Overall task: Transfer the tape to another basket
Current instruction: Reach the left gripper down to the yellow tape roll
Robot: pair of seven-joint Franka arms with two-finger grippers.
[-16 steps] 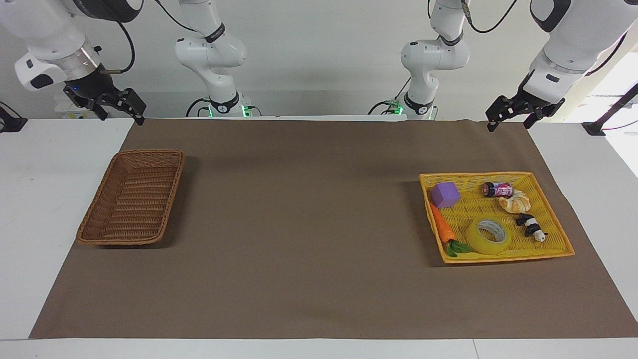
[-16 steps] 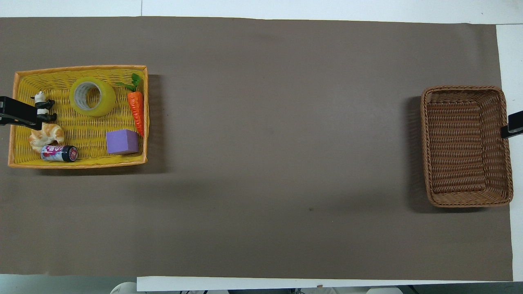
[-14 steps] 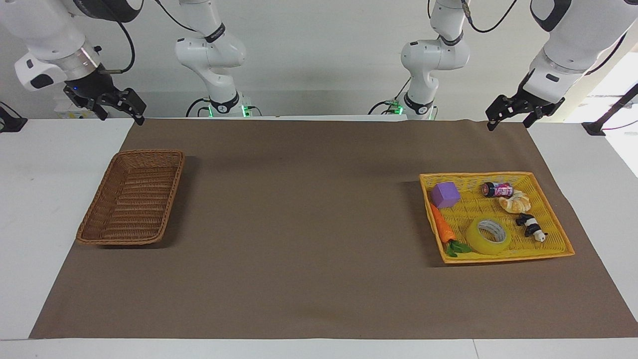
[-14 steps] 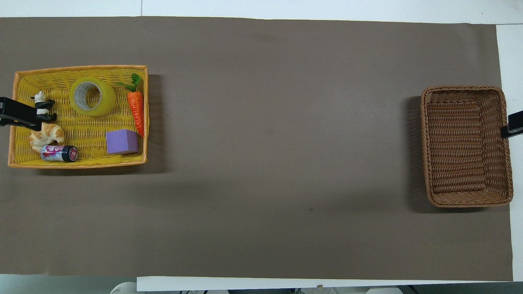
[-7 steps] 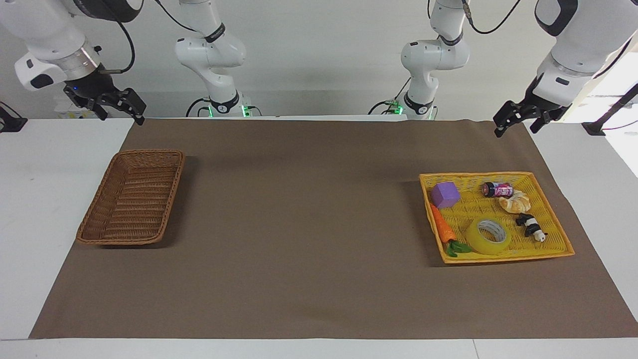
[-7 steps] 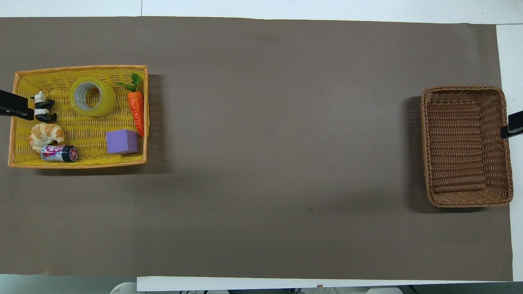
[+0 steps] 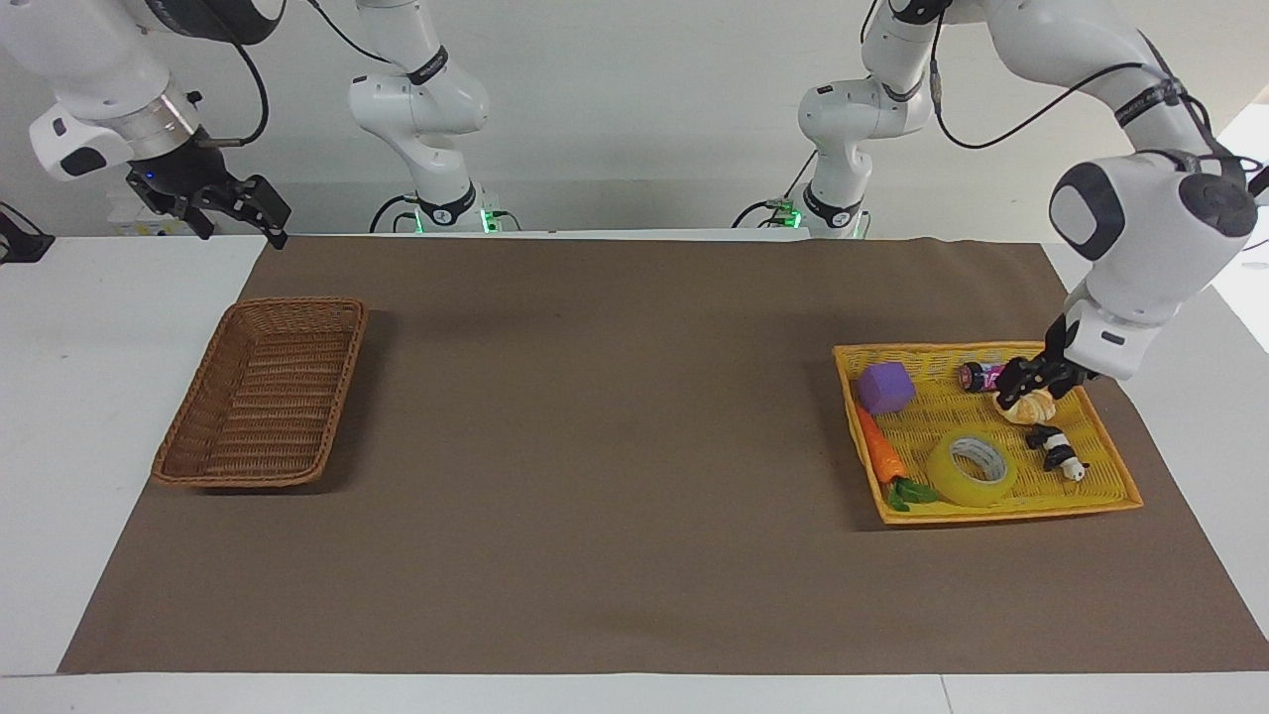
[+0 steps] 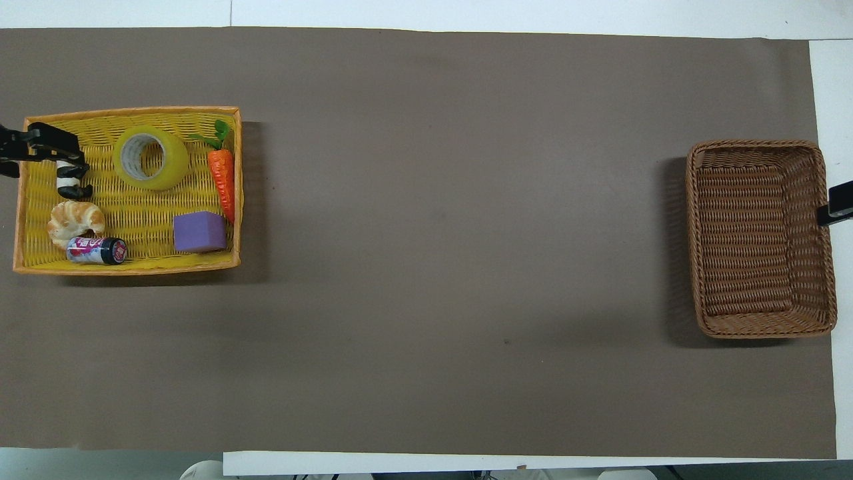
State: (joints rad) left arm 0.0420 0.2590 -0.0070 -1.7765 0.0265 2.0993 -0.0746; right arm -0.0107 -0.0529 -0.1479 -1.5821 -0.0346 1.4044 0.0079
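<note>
The tape [image 7: 973, 469] lies flat, core upward, in the yellow tray [image 7: 1110, 496] at the left arm's end of the table [image 7: 595, 555] — in the part of the tray farther from the robots. Just beside it, along the tray's inner wall, lies a carrot [image 7: 881, 454]; a panda [image 7: 1057, 449] lies on the tape's other flank, near the outer wall. Nearer the robots in the same tray sit a purple cube [image 7: 885, 387], a croissant [image 7: 1031, 405] and a small can [image 7: 989, 377] on its side.

The left gripper [image 7: 1031, 381] hangs low over the tray, over the croissant and can as the facing view reads it, short of the tape and apart from it. Its fingers [image 8: 63, 141] are wide apart; nothing is between them.

The basket [image 7: 263, 394] sits at the right arm's end of the table, well apart from the tray — brown mat [image 8: 433, 267] between them. The right gripper [image 7: 233, 210] waits raised above the mat's corner by the basket, fingers spread.
</note>
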